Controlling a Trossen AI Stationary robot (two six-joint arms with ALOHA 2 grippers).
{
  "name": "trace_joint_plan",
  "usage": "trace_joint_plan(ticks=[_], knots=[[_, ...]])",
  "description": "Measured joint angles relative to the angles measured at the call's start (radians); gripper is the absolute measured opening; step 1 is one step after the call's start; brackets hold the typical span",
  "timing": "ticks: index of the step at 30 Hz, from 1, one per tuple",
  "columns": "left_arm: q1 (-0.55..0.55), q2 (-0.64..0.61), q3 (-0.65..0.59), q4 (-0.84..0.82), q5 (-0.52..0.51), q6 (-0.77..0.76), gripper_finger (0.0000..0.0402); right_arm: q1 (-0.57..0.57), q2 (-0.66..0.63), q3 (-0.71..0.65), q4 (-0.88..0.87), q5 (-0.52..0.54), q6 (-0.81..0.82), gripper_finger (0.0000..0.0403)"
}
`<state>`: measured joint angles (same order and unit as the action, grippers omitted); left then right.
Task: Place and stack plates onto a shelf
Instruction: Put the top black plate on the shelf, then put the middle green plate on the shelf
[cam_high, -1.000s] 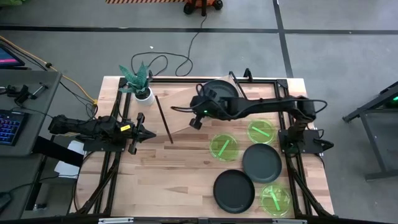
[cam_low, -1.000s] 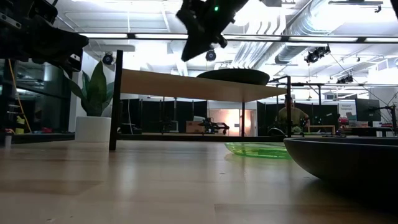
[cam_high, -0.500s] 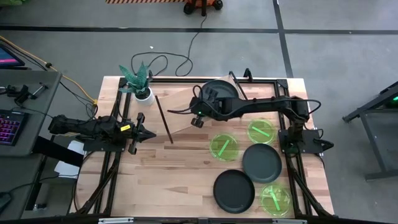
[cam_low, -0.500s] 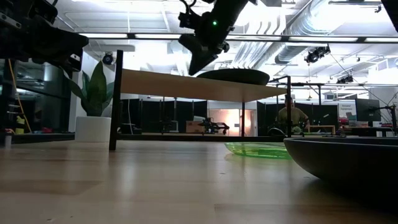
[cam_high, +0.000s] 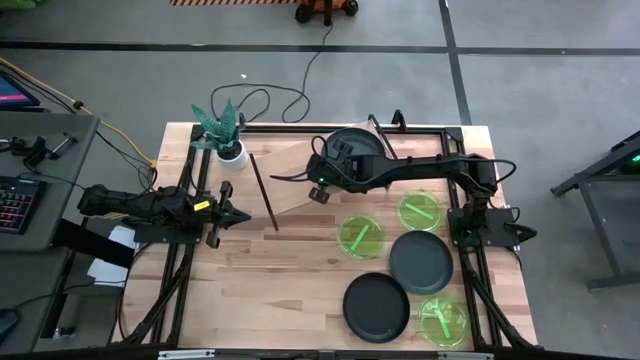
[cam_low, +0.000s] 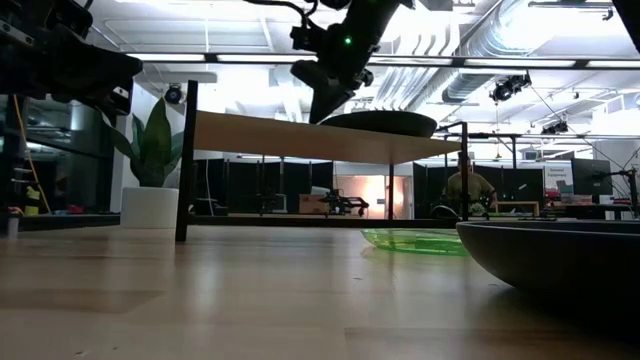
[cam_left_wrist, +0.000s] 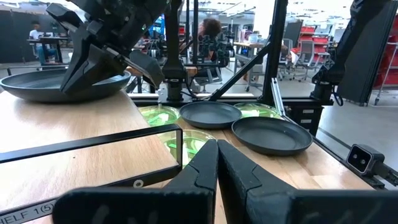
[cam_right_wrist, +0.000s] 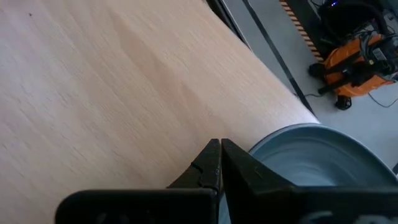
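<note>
Right gripper over shelf, jaws clenched on nothing, tips just beside rim of 1 dark grey plate resting on shelf. Left gripper waits off shelf's left end, jaws clenched too. On tabletop: 2 grey plates, 3 green plates.

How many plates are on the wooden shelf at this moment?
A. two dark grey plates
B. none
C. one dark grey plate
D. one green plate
C: a single dark grey plate rests on the shelf, while the green plates and the other two grey plates lie on the tabletop.
</note>
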<state>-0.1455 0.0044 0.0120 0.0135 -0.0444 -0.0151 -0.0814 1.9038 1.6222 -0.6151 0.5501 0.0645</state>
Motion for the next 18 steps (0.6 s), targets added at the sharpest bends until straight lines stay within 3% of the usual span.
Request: trace_joint_plan(ticks=[8, 14, 18], knots=[[0.000, 0.000, 0.000, 0.000, 0.000, 0.000, 0.0000, 0.045, -0.075, 0.000, 0.013, 0.006, -0.034, 0.0000], [0.000, 0.000, 0.000, 0.000, 0.000, 0.000, 0.0000, 0.165, -0.150, 0.000, -0.160, 0.001, 0.100, 0.0000], [0.000, 0.000, 0.000, 0.000, 0.000, 0.000, 0.0000, 0.285, -0.158, 0.000, -0.350, 0.074, 0.281, 0.0000]])
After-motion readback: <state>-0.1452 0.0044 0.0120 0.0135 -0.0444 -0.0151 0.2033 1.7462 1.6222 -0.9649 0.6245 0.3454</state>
